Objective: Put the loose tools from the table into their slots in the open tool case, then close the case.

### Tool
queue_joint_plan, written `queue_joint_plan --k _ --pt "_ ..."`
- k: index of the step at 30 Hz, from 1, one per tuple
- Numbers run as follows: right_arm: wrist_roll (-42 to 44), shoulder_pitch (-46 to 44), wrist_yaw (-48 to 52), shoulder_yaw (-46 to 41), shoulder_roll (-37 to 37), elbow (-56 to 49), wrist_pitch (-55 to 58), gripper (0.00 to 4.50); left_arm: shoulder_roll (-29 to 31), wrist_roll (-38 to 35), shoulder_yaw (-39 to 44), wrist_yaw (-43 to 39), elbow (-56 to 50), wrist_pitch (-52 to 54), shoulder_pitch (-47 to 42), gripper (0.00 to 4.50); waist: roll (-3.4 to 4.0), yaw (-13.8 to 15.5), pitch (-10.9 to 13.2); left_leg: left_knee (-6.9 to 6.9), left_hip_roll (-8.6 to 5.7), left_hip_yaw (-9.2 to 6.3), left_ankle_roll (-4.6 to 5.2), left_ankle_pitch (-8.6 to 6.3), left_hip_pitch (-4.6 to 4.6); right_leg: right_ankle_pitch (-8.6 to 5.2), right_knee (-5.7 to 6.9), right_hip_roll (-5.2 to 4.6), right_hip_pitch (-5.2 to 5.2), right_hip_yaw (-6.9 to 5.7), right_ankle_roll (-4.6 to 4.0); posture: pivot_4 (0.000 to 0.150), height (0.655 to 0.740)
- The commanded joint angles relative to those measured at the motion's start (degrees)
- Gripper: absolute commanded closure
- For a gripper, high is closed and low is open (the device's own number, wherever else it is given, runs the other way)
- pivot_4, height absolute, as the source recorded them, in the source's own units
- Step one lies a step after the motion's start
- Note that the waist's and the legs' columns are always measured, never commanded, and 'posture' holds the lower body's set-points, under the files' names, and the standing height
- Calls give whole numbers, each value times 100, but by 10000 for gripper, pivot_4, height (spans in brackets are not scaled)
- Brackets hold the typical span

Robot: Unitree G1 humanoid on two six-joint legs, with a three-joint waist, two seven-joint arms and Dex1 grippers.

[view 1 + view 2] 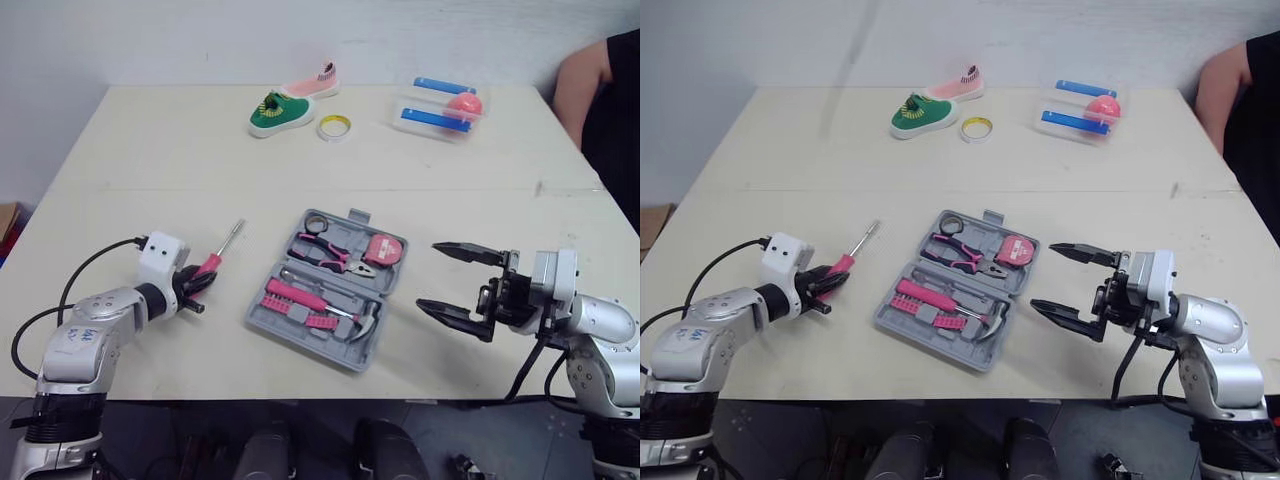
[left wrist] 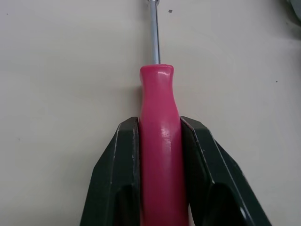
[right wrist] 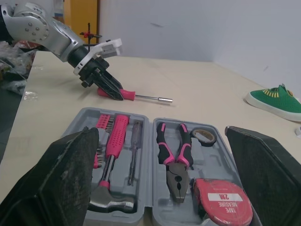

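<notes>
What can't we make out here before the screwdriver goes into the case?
- Screwdriver butt end: left wrist view, cut off by the bottom frame edge; shaft tip cut off by the frame edge.
- Tool case near corners: right wrist view, behind the right gripper.
- Which slot is free: eye views, too small.
- Person: eye views, cut by the edge.

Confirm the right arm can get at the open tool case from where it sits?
Probably yes. The right pincer hangs open just beside the tool case, aimed at it, with nothing standing between them. The left pincer holds the screwdriver on the other side.
</notes>
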Motion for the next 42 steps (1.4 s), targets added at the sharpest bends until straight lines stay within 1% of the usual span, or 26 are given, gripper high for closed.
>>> queue_joint_plan --k 1,3,5,8,12,14,15,17,19,20,23,25,27,31,35,42 --pt "6 77 -80 -234 -91 -151 -102 0 25 -5 139 -334 31 -533 51 39387 0 20 0 0 0 0 0 0 -2 0 0 0 0 0 0 1500 7400" --pt "-75 182 -18 -342 -174 -56 -215 0 112 -103 343 -938 102 -1487 -58 39387 -1 27 1 0 0 0 0 0 -3 0 -2 0 -1 -2 0 1500 7400" --pt "-143 262 42 -434 -245 48 -325 0 251 -179 447 -1525 152 -2217 -168 39387 -5 37 3 0 1 1 0 0 -8 0 -4 1 -5 -3 0 1500 7400" --pt "-180 379 118 -549 -338 237 -430 0 640 -450 317 -2563 -104 -2572 -382 39387 -5 43 3 1 1 1 0 0 -8 0 -7 1 -4 -6 -1 1500 7400" --pt "-216 463 163 -644 -409 425 -521 0 1001 -579 -35 -3451 -449 -2794 -584 39387 -3 32 4 1 -2 13 4 1 -4 0 -7 8 -2 -8 0 1500 7400" --pt "-262 480 143 -659 -446 474 -521 0 1254 -303 -459 -3896 -563 -2965 -713 39387 -3 23 4 1 -2 14 5 2 -4 0 -6 16 -2 -8 0 1500 7400" --pt "-272 478 135 -654 -458 486 -522 0 1318 -228 -571 -3999 -563 -3016 -753 39387 -1 15 5 1 -2 15 5 2 -3 0 -6 19 -2 -9 0 1500 7400" --pt "-285 507 129 -610 -525 452 -452 0 1377 74 -1070 -4285 -590 -3203 -1045 39387 -1 20 7 1 -1 20 5 2 1 0 -3 26 -3 -9 0 1500 7400" --pt "-287 583 155 -552 -589 384 -381 0 1340 409 -1591 -4472 -646 -3276 -1358 39387 -1 28 7 1 -2 17 6 6 -2 0 -4 30 -4 -11 0 1500 7400" --pt "-278 605 154 -536 -605 352 -354 0 1319 509 -1725 -4521 -646 -3309 -1448 39387 -1 36 7 3 -4 18 7 7 -1 0 -6 30 -4 -10 0 1500 7400" --pt "-283 714 119 -478 -646 160 -230 0 1232 985 -2357 -4569 -701 -2997 -1796 39387 0 39 7 4 -7 17 11 9 -2 0 -4 28 -4 -4 0 1500 7400" --pt "-275 733 24 -475 -645 23 -145 0 1152 1217 -2669 -4648 -759 -3010 -1944 39387 -1 41 7 6 -9 16 14 11 -4 0 1 29 -5 -4 0 1500 7400" --pt "-264 762 -39 -485 -643 -83 -81 0 1159 1396 -2809 -4650 -768 -2905 -2011 39387 -1 33 8 6 -10 16 17 13 -6 1 10 29 -5 -5 2 1500 7400" --pt "-261 821 -121 -510 -644 -225 18 0 1181 1786 -2963 -4650 -570 -3176 -2032 39387 -2 22 8 6 -8 17 18 13 -6 1 9 31 -7 -6 2 1500 7400" --pt "-253 904 -186 -513 -645 -371 111 0 991 1954 -3024 -4597 -458 -3327 -2089 39387 -3 46 9 12 -9 14 21 16 -8 1 9 27 -6 -4 2 1500 7400" --pt "-262 901 -233 -526 -658 -433 193 0 967 2033 -3062 -4727 -458 -3306 -2037 39387 -4 44 10 14 -12 8 25 17 -10 3 6 24 -3 1 5 1500 7400"
